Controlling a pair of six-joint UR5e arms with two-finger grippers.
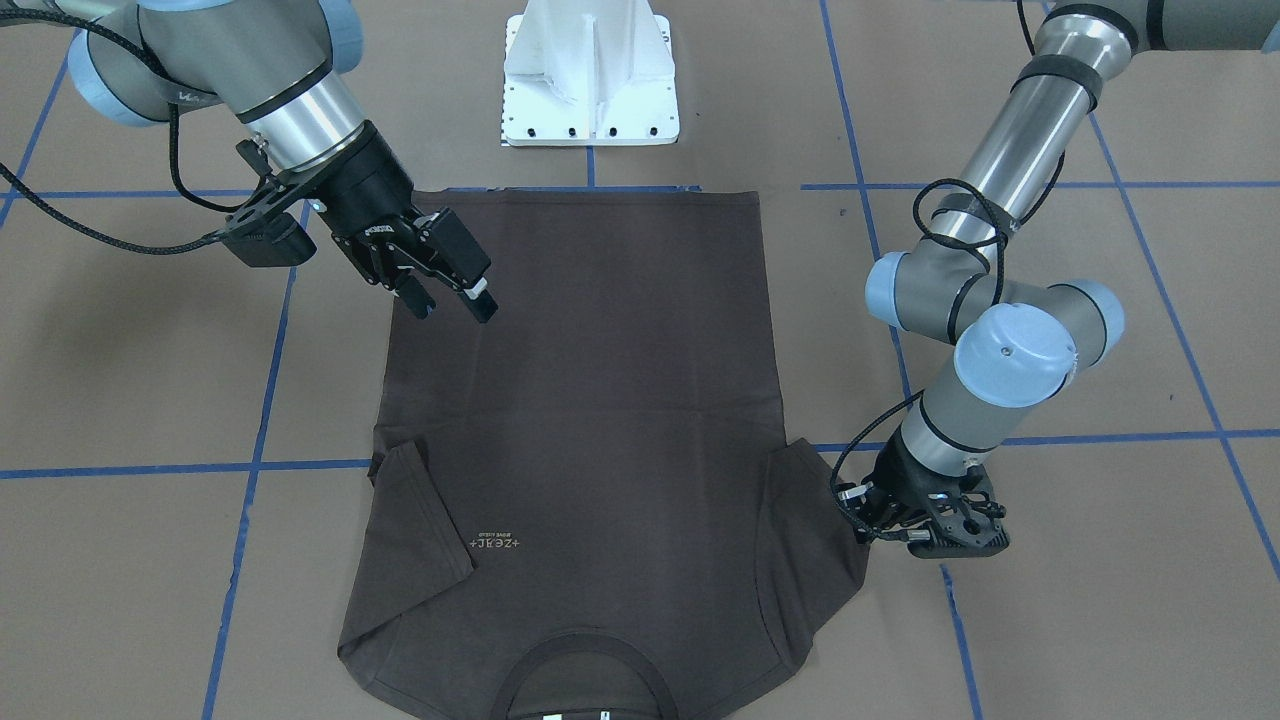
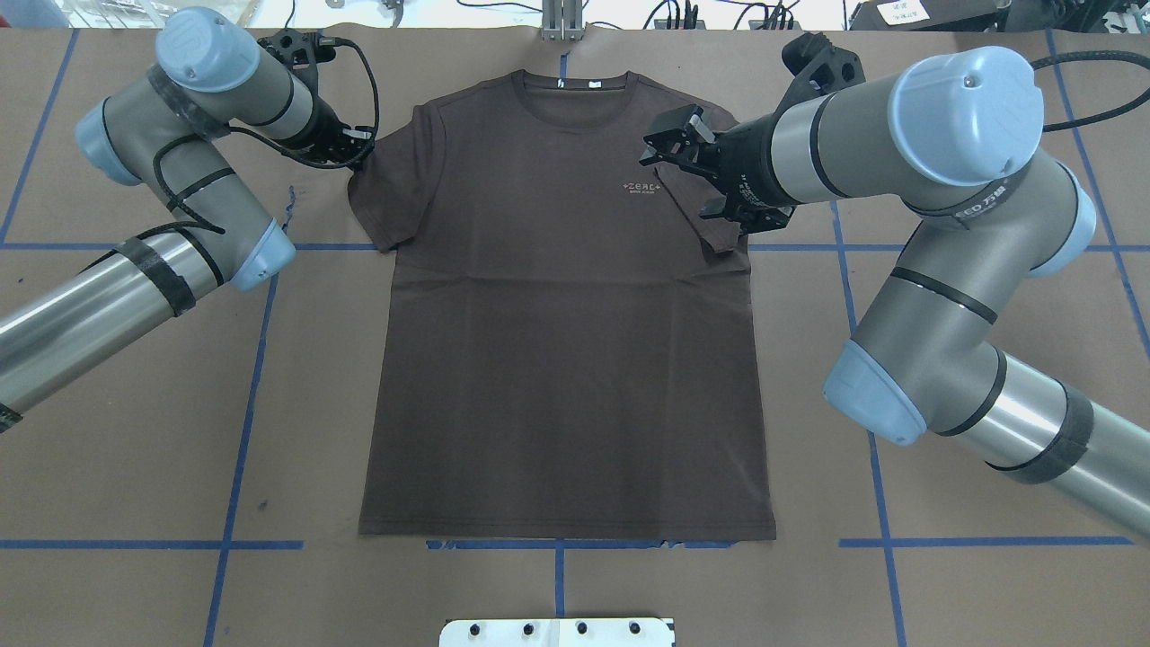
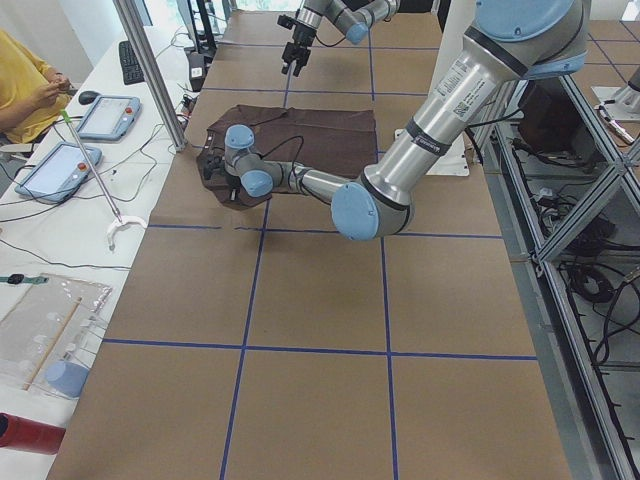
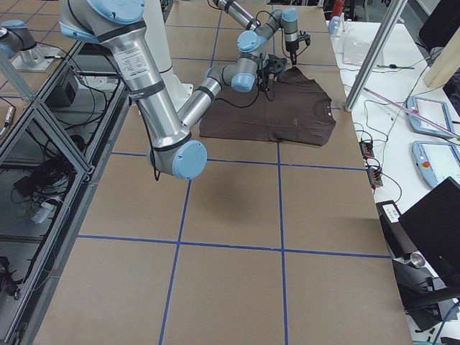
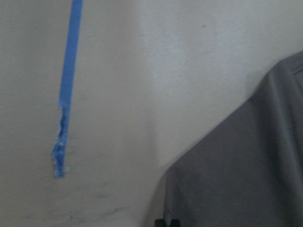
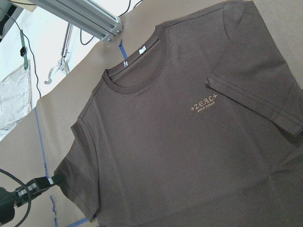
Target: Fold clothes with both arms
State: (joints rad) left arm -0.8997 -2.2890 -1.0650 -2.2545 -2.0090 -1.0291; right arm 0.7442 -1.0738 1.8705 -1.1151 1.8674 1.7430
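A dark brown-grey short-sleeved T-shirt lies face up and flat on a table covered in brown paper, which is marked into squares by blue tape lines. The shirt sits in the middle of the table between the two arms. Its straight hem is nearest the robot's white metal pedestal base, and its ribbed round collar is on the far side. Two small white neck labels show inside the collar, and small pale lettering sits on the chest.

The sleeve on the robot's left lies spread out on the paper. The sleeve on the robot's right is folded inward over the chest, with its cuff edge just beside the lettering.

The left gripper, black and two-fingered, is down at table level with its tip at the outer edge of the spread sleeve. Its fingers are clamped on the cloth.

The right gripper hangs above the shirt, tilted downward and clear of the fabric, with its two fingers visibly apart and holding nothing.
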